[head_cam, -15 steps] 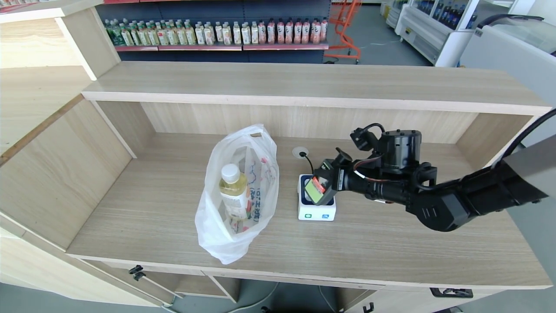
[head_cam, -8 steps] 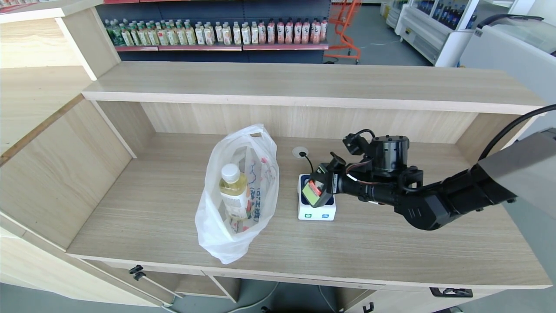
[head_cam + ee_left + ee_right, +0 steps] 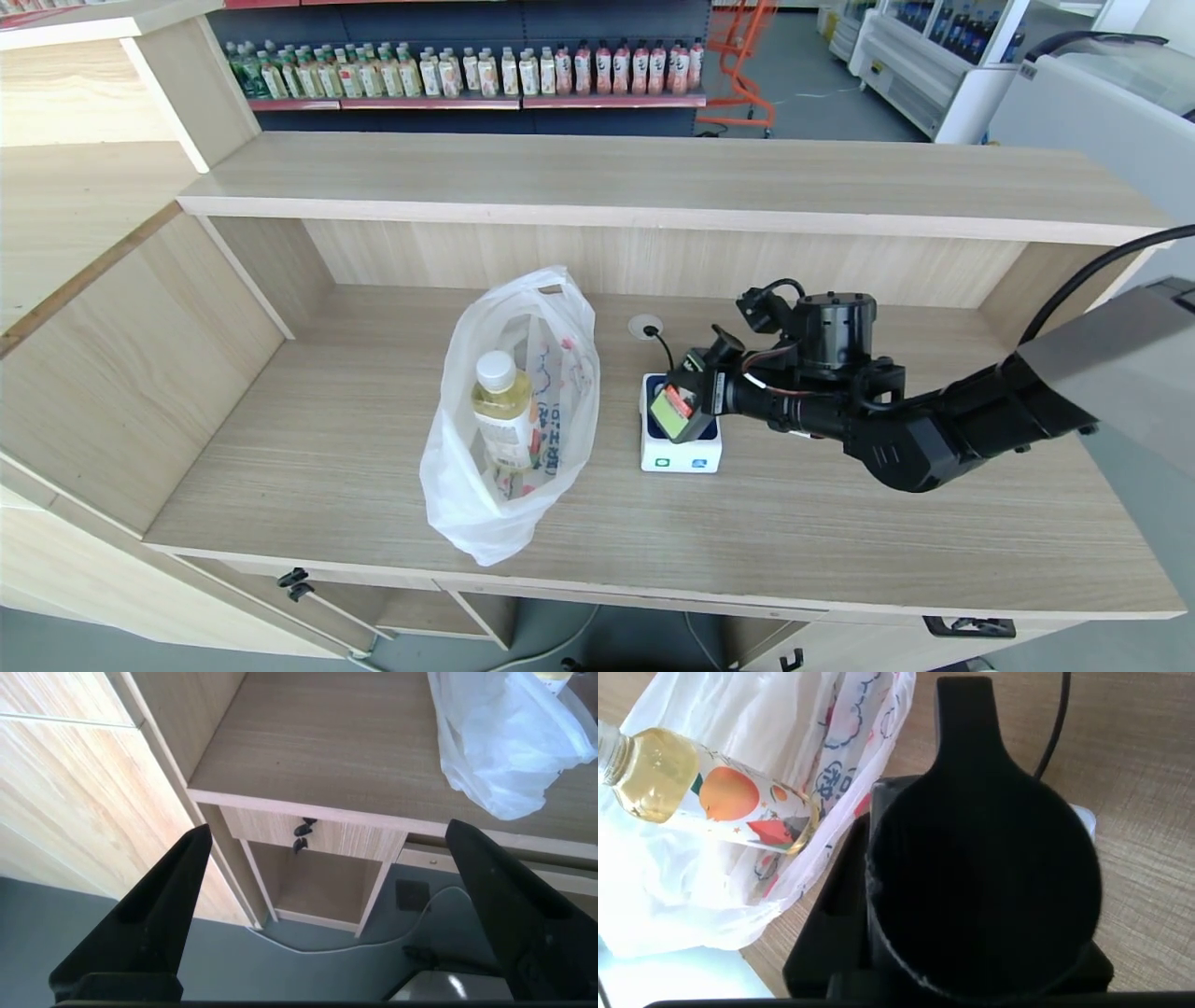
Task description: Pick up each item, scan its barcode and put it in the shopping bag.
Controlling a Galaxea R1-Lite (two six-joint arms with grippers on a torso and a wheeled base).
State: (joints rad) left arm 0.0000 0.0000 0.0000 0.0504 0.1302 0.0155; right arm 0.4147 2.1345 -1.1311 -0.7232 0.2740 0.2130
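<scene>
Green red-labelled small item (image 3: 670,413) sat clenched in your right fingers (image 3: 696,366) over the white box scanner (image 3: 681,455); you likely needed its barcode face-down & steady. Left fingers (image 3: 149,924) gaped apart.

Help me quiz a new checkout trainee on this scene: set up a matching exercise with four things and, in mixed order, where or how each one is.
Things
1. bottle
2. green-faced item
3. scanner
4. left gripper

Places or states
A. open, out past the front edge of the counter
B. inside the shopping bag
C. standing on the counter, on the robot's right of the bag
D. held in the right gripper, over the scanner

Pairs: 1-B, 2-D, 3-C, 4-A
</scene>
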